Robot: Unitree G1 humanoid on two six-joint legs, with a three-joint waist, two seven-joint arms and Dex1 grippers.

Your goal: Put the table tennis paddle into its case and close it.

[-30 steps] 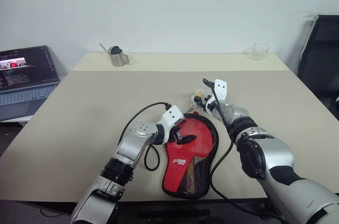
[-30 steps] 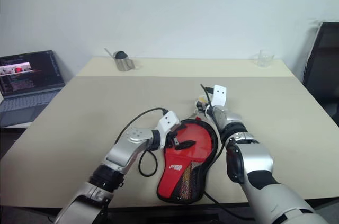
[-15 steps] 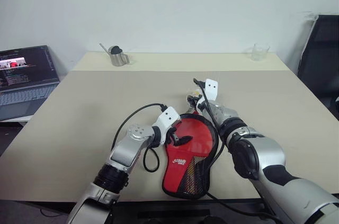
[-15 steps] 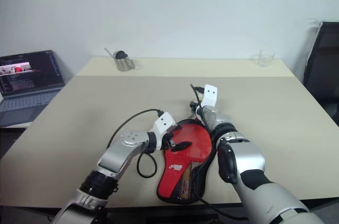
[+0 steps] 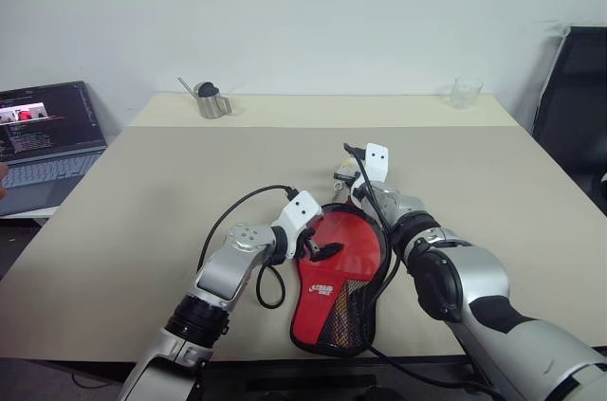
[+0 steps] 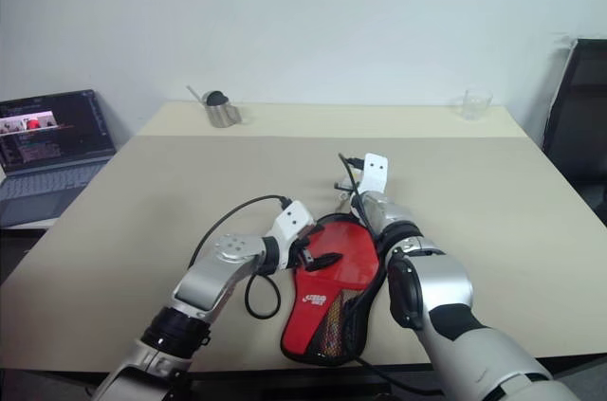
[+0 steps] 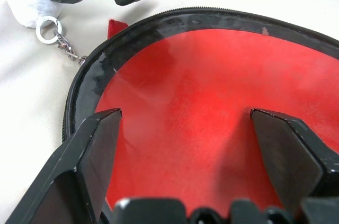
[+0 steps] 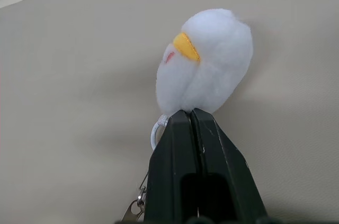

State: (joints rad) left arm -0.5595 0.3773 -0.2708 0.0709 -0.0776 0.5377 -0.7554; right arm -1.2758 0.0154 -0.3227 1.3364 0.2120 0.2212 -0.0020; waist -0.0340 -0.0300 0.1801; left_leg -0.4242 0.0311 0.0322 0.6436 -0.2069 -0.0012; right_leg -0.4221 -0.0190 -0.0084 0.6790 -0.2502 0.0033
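The case lies near the table's front edge, red side up, with a white logo, a black mesh pocket and black trim. The table tennis paddle is hidden. My left gripper hovers open over the case's round part, one finger on each side of the red face. My right gripper is shut at the base of a white plush charm with a yellow beak. The charm hangs by a ring and chain at the case's far rim. The right gripper sits just past that rim.
A laptop stands open at the far left, off the table. At the back, a metal jug stands left and a glass right. A black chair is at the right. Black cables loop beside the case.
My right gripper moved left to the charm at the case's far rim and shut on it. The left gripper stayed open over the case.
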